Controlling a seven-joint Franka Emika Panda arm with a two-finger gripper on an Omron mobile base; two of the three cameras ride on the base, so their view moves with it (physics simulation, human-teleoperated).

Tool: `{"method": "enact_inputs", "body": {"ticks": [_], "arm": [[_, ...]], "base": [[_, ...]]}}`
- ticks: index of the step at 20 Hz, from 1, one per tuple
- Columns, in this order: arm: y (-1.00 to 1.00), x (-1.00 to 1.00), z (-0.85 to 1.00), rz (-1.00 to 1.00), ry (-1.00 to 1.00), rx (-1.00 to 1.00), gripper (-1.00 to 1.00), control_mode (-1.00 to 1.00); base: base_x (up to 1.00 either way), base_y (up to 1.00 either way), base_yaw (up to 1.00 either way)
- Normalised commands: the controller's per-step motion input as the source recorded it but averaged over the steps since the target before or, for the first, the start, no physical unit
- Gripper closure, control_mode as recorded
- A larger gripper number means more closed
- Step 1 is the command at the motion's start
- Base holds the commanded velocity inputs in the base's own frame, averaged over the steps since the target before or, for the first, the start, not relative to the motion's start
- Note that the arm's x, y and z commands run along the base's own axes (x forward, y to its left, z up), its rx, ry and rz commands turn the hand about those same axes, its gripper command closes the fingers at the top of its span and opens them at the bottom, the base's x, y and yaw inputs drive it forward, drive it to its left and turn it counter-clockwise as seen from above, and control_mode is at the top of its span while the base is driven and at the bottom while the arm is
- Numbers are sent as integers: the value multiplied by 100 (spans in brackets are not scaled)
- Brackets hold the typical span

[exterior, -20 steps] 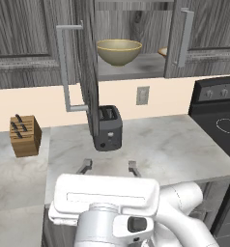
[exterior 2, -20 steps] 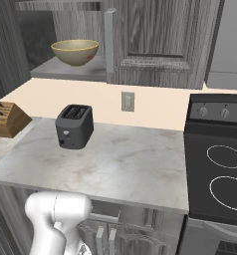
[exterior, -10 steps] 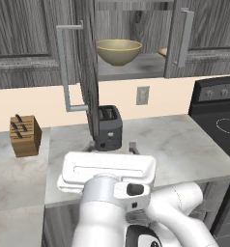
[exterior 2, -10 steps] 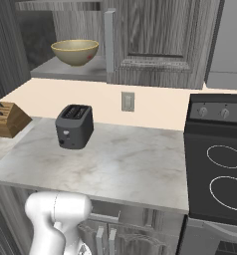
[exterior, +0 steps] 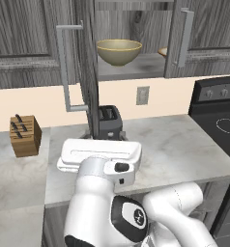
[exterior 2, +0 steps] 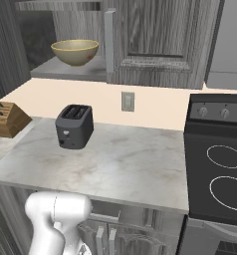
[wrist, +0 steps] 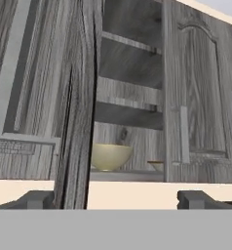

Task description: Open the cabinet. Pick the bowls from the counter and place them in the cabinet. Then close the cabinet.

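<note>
Hand view: gripper (wrist: pixel 116 199) wide open, empty.

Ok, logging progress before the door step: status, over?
Gripper open, empty, facing the cabinet. Olive-yellow bowl on the shelf, second bowl partly behind the right door. Left door wide open; toaster on the counter below.
</note>
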Motion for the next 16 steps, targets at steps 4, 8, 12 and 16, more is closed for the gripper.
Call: {"method": "enact_inputs", "body": {"ticks": [4,8,12,16], "arm": [[0,42,-18,0,0,0,-100,-100],[10,25,0,0,0,-5,-100,-100],[10,24,0,0,0,-4,-100,-100],[0,33,0,0,0,-1,-100,-100]], "base": [[0,0,0],[0,0,0],[0,0,0],[0,0,0]]}}
